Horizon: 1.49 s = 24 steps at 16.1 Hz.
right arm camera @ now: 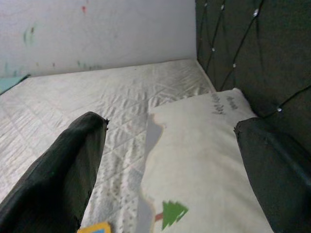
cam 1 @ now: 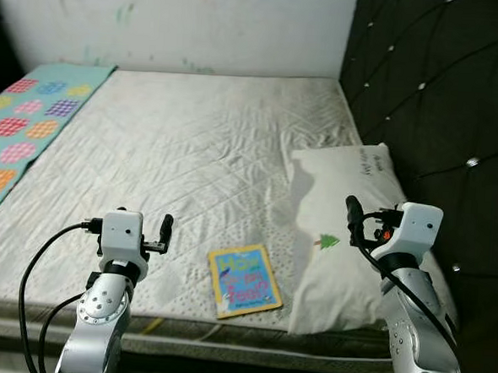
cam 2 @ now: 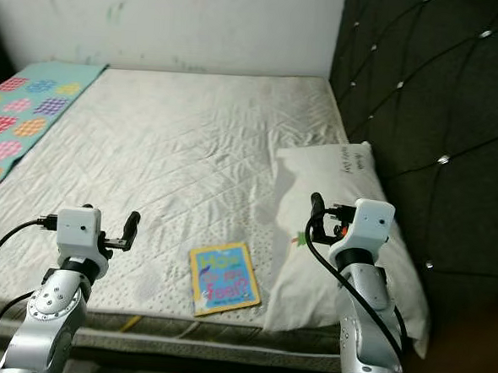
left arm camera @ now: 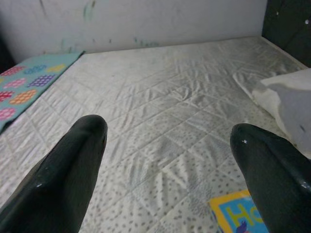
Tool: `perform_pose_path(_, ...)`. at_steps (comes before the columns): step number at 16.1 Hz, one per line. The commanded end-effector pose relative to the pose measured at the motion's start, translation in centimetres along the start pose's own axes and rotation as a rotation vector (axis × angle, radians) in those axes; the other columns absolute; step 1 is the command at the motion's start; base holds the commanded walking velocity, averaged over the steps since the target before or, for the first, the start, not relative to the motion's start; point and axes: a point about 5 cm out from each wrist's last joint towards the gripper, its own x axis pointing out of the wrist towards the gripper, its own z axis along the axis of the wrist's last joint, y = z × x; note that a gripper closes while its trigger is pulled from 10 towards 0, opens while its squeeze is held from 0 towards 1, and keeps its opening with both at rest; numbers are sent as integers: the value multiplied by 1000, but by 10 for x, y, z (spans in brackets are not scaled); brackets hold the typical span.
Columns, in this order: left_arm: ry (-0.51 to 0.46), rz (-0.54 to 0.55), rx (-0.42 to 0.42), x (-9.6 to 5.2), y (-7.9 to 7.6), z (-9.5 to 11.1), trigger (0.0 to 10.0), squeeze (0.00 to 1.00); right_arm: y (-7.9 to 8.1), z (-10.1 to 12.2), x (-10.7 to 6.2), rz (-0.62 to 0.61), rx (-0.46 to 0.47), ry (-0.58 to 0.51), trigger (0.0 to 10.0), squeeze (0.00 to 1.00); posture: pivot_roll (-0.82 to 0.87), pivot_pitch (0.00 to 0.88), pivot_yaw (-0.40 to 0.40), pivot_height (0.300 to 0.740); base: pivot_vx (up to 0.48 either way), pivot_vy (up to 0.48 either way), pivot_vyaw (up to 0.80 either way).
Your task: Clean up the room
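Book [cam 1: 242, 281] on mattress [cam 1: 192, 149] beside pillow [cam 1: 347, 235]

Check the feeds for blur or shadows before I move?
Left eye view: sharp; the pillow casts a shadow on the mattress. Left wrist view: the near tool fingers look soft, the book is readable. Right wrist view: dimmer, the pillow's tree print slightly blurred.

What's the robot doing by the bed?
The robot stands at the edge of a bare mattress, with both arms raised over it and holding nothing. Its left tool is open above the mattress near a colourful book lying close to the edge. Its right tool is open over a white pillow with a little green tree on it, beside the dark headboard. A patterned blanket lies on the far left side.
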Motion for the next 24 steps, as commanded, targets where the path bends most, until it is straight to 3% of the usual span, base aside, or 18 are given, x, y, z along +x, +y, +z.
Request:
perform_pose_path(1, 4, 11, 1, -1, 3, 0, 10000, 0, 3, 2, 0, 7, 6, -6, 10000, 0, -75, 0, 60, 638, 0, 0, 0)
perform_pose_path(3, 4, 13, 0, -1, 3, 1, 10000, 0, 3, 2, -1, 11, 9, -8, 10000, 0, -75, 0, 62, 613, 0, 0, 0)
perform_pose_path(16, -1, 80, -5, -7, 14, 1, 10000, 0, 3, 0, -5, 35, 4, 5, 10000, 0, -75, 1, 53, 613, 0, 0, 0)
perform_pose_path(18, 7, 72, -10, -9, 12, 2, 10000, 0, 6, 1, -6, 53, 7, 12, 10000, 0, -73, 40, 48, 609, 0, 0, 0)
perform_pose_path(24, 21, 74, -48, -21, 8, 7, 10000, 0, 2, -2, -20, 69, -3, 51, 10000, 0, -74, 141, 45, 537, 0, 0, 0)
